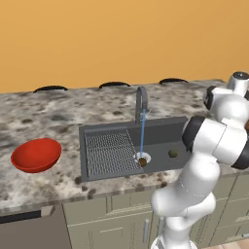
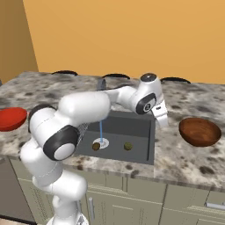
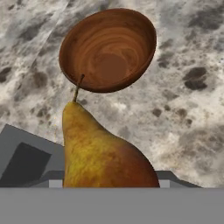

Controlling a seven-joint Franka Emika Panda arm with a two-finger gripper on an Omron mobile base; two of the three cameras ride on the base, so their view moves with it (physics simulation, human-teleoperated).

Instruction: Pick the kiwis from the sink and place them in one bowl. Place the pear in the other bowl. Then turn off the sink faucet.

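The orange-tan pear (image 3: pixel 100 153) looms stem-up in the hand view, and my gripper (image 2: pixel 161 117) is shut on it above the counter just right of the sink (image 2: pixel 132 125). The dark brown bowl (image 3: pixel 108 49) lies ahead of the pear and holds nothing; it sits on the counter to the right (image 2: pixel 200 131). Two kiwis lie in the sink: the brown one (image 1: pixel 143 161) on the drain under the water stream, the olive-green one (image 1: pixel 172 153) to its right. The red bowl (image 1: pixel 36 154) stands left of the sink. The faucet (image 1: pixel 141 102) runs a thin blue stream (image 1: pixel 142 133).
A ribbed wire rack (image 1: pixel 109 151) fills the left half of the basin. Speckled stone counter (image 2: pixel 184 154) surrounds the sink, with cabinet fronts below. Dark bar stool tops peek over the back edge by the orange wall.
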